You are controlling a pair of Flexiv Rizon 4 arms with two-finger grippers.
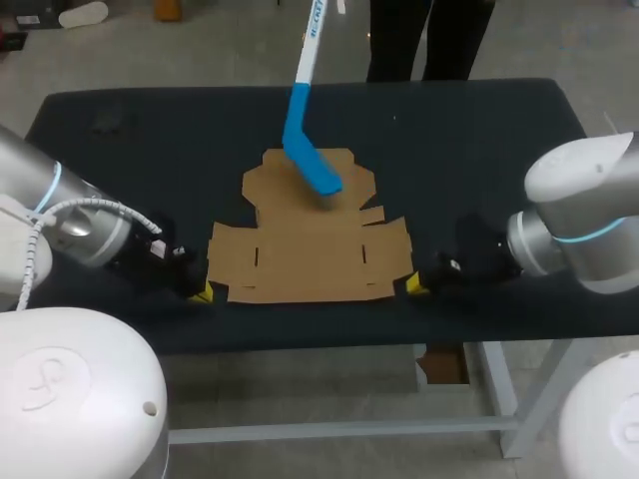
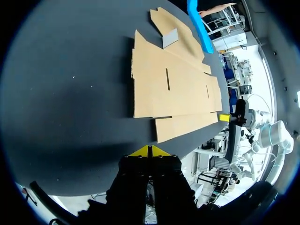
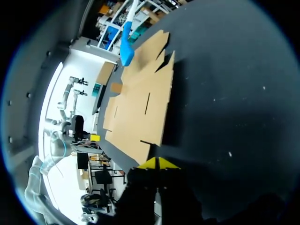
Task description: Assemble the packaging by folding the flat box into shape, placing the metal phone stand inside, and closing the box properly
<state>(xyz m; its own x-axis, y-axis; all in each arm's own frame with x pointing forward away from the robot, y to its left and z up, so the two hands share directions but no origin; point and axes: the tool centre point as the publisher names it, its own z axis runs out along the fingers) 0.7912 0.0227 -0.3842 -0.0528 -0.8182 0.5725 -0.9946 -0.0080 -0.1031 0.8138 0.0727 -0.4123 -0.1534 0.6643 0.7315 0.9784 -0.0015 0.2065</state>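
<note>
The flat brown cardboard box (image 1: 310,244) lies unfolded in the middle of the dark table. A small grey piece (image 2: 170,38), the box's own left side tab, stands up. In the head view that piece is to the left of a blue blade. My left gripper (image 1: 203,292) is shut and holds nothing, low on the table just off the box's front left corner; its yellow tips (image 2: 149,151) meet. My right gripper (image 1: 413,285) is also shut with nothing in it, off the front right corner, and its tips (image 3: 158,163) are pressed together. The cardboard (image 3: 140,108) lies ahead of it.
A stick with a white shaft and a blue blade (image 1: 312,165) comes in over the far table edge and rests on the box's far flap (image 3: 126,51). Bare dark tabletop (image 1: 120,140) lies on both sides of the box. The front edge runs just behind both grippers.
</note>
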